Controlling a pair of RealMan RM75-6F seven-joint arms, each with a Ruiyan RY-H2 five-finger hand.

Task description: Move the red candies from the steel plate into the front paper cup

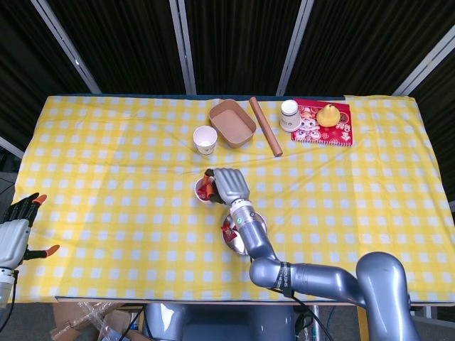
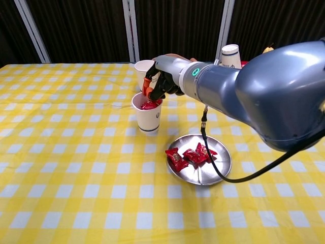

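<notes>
**Inspector:** Position of the right hand (image 2: 161, 81)?

**Assistant:** Directly over the mouth of the front paper cup (image 2: 147, 113), fingers curled downward with the orange tips at the rim. Whether a candy is pinched between them cannot be told; red shows just below the fingertips, but it merges with the wrappers already in the cup.

**Inspector:** Contents of the cup?

**Assistant:** Red candies, visible inside from the chest view. The cup stands upright on the yellow checked tablecloth (image 2: 66, 152).

**Inspector:** And the steel plate (image 2: 213, 170)?

**Assistant:** Near the cup, on the side closer to the robot. Several red candies (image 2: 190, 155) remain on it, clustered toward its left half (one lies at the very edge).

**Inspector:** Left hand (image 1: 15, 231)?

**Assistant:** At the table's left front corner in the head view, holding nothing, fingers spread apart.

**Inspector:** Other items?

**Assistant:** A second paper cup (image 1: 205, 139) behind the first, a brown tray (image 1: 232, 122), a wooden rolling pin (image 1: 265, 126), a white jar (image 1: 288, 115) and a yellow pear-shaped object (image 1: 328, 114) on a red card (image 1: 313, 128), all along the far edge.
</notes>
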